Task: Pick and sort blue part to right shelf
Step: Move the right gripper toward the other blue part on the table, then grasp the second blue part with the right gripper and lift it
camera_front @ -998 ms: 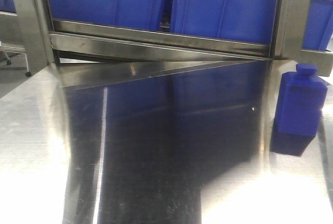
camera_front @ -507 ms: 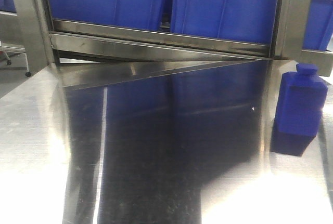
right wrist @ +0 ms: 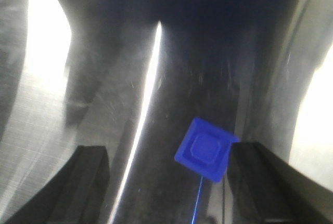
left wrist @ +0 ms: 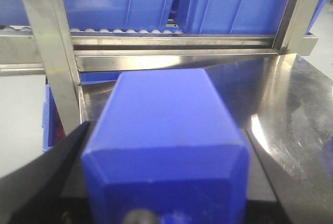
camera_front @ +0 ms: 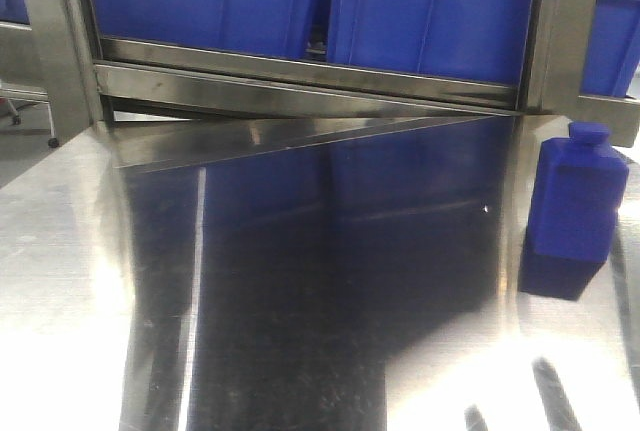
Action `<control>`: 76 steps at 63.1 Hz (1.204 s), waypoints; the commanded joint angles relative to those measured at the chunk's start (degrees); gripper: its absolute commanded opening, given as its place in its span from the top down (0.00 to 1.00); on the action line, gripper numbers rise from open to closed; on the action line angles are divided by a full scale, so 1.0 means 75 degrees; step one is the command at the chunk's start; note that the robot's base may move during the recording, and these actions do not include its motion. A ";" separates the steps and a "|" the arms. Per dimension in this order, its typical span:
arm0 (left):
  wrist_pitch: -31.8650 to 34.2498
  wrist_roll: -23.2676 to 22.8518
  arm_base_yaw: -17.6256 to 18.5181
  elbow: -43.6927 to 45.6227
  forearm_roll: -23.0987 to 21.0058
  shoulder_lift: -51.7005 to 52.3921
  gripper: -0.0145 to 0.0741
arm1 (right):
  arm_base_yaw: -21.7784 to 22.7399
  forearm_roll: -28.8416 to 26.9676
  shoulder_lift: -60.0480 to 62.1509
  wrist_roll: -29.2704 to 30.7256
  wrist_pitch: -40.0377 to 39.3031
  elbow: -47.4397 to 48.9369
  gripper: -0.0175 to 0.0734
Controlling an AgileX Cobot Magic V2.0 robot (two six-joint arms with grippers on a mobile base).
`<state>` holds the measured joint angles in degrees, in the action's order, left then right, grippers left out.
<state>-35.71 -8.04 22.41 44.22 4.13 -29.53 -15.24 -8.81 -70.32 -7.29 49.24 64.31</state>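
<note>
The left gripper (left wrist: pixel 165 130) is clenched on the blue part (left wrist: pixel 164 156), its black fingers (left wrist: pixel 62 156) pressed to both flanks. At twelve o'clock beyond it stands the right shelf (left wrist: pixel 171 52) with blue bins (left wrist: pixel 234 5). The right gripper (right wrist: pixel 169 154) gapes over the steel table (right wrist: pixel 104 78). In the front view, a blue bottle (camera_front: pixel 578 201) stands at three o'clock.

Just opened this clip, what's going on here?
The left claw holds a squat blue block between its fingers, facing the steel shelf with its roller lanes and blue bins. The block is not on the shelf yet. The right claw is open above the steel table, with a small blue square shape showing between its fingers. A taller blue bottle stands upright on the table's right side, untouched.
</note>
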 commanded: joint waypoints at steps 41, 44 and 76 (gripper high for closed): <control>0.0661 0.0035 0.0014 0.0218 0.0013 -0.0019 0.55 | -0.0102 0.1242 -0.2965 -0.2343 0.0402 0.0671 0.18; 0.0661 0.0035 0.0014 0.0218 0.0013 -0.0019 0.55 | -0.0188 0.1270 -0.3078 -0.2343 0.0316 0.0671 0.18; 0.0595 0.0035 0.0014 0.0218 0.0013 -0.0019 0.55 | -0.0375 0.1505 -0.3144 -0.2343 0.0225 0.0671 0.62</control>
<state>-35.82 -7.82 22.41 44.22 4.13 -29.53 -18.10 1.32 -97.70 -24.81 52.47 67.47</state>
